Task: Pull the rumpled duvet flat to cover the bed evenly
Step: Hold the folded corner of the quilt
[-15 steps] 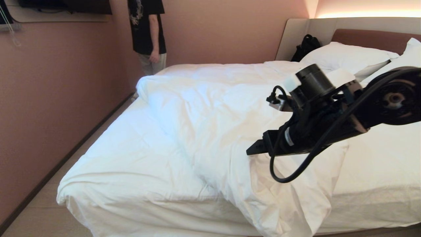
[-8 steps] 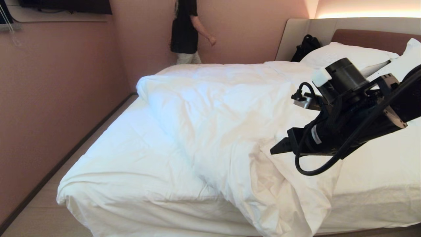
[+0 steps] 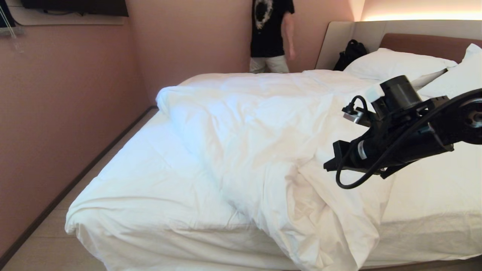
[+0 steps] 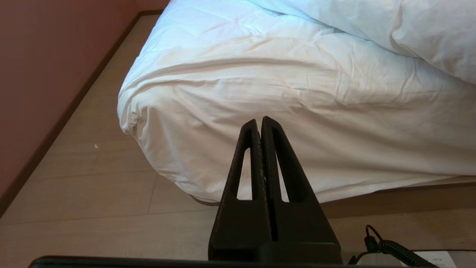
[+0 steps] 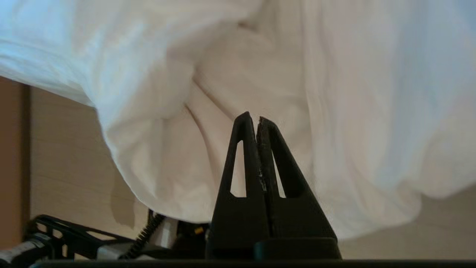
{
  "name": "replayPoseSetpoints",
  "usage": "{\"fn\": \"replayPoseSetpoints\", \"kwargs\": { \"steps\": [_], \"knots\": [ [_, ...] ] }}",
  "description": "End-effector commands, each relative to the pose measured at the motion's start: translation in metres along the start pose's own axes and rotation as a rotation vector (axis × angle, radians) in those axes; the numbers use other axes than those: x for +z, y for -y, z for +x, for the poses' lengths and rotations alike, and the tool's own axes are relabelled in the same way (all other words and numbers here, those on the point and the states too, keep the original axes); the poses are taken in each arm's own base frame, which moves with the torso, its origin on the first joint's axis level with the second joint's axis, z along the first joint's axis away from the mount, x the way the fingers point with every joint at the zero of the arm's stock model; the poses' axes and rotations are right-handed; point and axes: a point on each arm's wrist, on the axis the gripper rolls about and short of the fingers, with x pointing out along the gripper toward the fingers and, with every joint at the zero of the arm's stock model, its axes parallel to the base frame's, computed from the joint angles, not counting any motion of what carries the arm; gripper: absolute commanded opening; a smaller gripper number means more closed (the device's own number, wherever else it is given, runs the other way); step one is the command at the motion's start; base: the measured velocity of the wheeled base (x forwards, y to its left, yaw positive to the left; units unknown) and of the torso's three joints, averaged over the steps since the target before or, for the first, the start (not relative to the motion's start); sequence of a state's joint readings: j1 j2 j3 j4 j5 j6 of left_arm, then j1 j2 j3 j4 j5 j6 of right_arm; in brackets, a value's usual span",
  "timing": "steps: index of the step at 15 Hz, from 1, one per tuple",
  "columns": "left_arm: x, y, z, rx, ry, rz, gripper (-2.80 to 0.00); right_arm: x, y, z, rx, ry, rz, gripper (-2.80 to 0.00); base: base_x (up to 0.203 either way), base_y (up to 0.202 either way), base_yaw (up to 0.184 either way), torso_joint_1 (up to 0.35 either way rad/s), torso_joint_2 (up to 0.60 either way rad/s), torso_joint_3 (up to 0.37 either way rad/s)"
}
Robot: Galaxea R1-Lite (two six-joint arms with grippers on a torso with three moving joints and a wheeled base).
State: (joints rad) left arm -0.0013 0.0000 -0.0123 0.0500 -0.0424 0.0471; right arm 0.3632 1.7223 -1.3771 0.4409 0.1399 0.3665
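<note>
- Duvet (image 3: 271,150) bunched in a diagonal ridge across bed (image 3: 143,180), one corner spilling over foot edge.
- Right gripper (image 5: 256,121) over that hanging fold, jaws pressed together, no cloth visibly pinched.
- Left gripper (image 4: 260,123) parked low beside bed, jaws together, empty.
- Risk: pulling without caught fabric, leaving duvet unmoved.

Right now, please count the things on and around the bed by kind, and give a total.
Duvet: 1
Bed: 1
Pillows: 2
Black bag: 1
Person: 1
Total: 6
</note>
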Motion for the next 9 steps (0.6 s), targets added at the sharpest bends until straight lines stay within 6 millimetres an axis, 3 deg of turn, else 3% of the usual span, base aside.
{"fn": "replayPoseSetpoints", "kwargs": {
  "steps": [1,5,9],
  "knots": [
    [0.000,0.000,0.000,-0.001,-0.001,0.000,-2.80,0.031,-0.002,0.005,0.233,0.216,-0.031,-2.80,0.000,0.000,0.000,0.000,0.00,0.000],
    [0.000,0.000,0.000,-0.001,0.001,0.000,-2.80,0.043,0.004,0.010,0.326,0.266,0.011,-2.80,0.000,0.000,0.000,0.000,0.00,0.000],
    [0.000,0.000,0.000,-0.001,-0.001,0.000,-2.80,0.063,0.017,0.028,0.370,0.290,0.045,-2.80,0.000,0.000,0.000,0.000,0.00,0.000]
  ]
}}
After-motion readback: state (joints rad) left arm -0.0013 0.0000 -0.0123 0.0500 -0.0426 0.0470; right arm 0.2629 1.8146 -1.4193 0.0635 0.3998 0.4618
